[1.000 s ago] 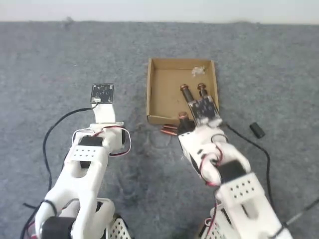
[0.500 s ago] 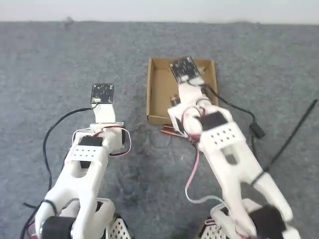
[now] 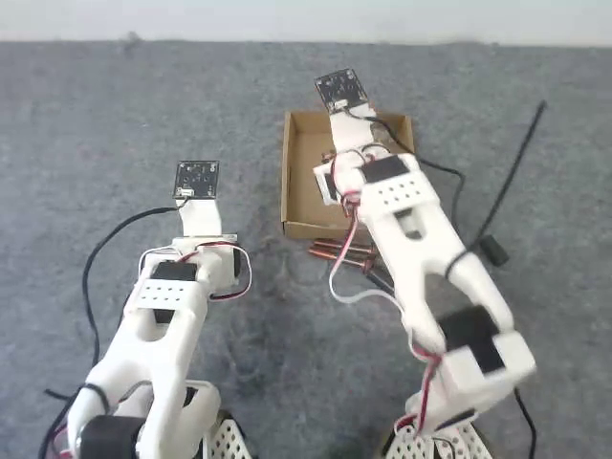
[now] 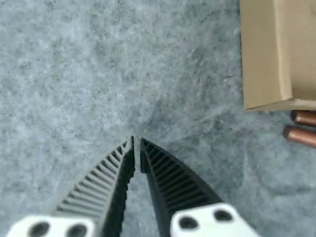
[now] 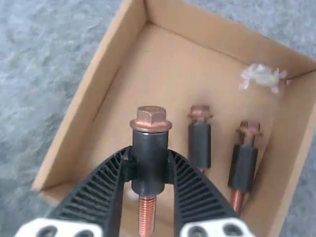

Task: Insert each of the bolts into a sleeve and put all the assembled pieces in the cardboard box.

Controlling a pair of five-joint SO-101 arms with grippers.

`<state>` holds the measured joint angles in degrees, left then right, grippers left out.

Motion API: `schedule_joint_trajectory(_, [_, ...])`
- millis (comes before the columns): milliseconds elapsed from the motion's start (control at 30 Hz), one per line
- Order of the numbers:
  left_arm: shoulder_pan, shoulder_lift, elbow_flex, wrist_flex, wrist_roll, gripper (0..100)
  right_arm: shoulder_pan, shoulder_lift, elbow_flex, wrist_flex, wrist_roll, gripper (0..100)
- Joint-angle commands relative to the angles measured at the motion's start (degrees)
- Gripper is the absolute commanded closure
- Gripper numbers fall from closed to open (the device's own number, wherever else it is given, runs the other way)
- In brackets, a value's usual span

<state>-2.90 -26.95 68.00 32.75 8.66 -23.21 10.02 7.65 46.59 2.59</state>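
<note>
Swung forward off the box's near edge, my right arm now stretches over the cardboard box [image 3: 298, 177] at centre frame; the left arm at lower left has stayed put. My left hand [image 4: 137, 144] has its fingers together on nothing, above the bare grey table [image 4: 74, 59].

Two assembled pieces are done. One finished piece [image 5: 199, 140] and its neighbour piece [image 5: 243, 160] lie side by side in the box, near a white scrap [image 5: 261, 76]. My right hand [image 5: 148, 154] is clamped on a third piece [image 5: 150, 143] over the box floor. It has a black sleeve, a copper flanged hex head and bare thread showing below.

I judge we're about halfway. This piece still has to be released. At least two loose bolts [image 3: 330, 251] wait just outside the box's near wall, and a spare sleeve [image 3: 492, 250] lies farther right.
</note>
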Motion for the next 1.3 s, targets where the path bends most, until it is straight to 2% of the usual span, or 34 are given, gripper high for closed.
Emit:
schedule_joint_trajectory(0, [0.2,-0.3,-2.9,-0.2,-0.3,98,0.9,3.9,-9.1,0.4,5.6,98.8])
schedule_joint_trajectory(333, [0.2,-0.2,-2.9,-1.0,-0.3,98,0.9,14.5,-16.8,0.4,7.7,98.7])
schedule_joint_trajectory(533, [0.2,-0.2,-2.9,-1.0,-0.3,98,0.7,15.5,-17.4,4.2,7.6,86.0])
schedule_joint_trajectory(733, [0.2,-0.2,-2.9,-1.0,-0.3,98,1.0,14.2,-17.4,5.0,7.6,85.5])
schedule_joint_trajectory(1200, [0.2,-0.2,-2.9,-1.0,-0.3,98,6.1,-6.0,-17.3,34.3,8.2,85.4])
schedule_joint_trajectory(1267, [0.2,-0.2,-2.9,-1.0,-0.3,98,7.8,-8.4,-17.3,38.1,10.2,85.4])
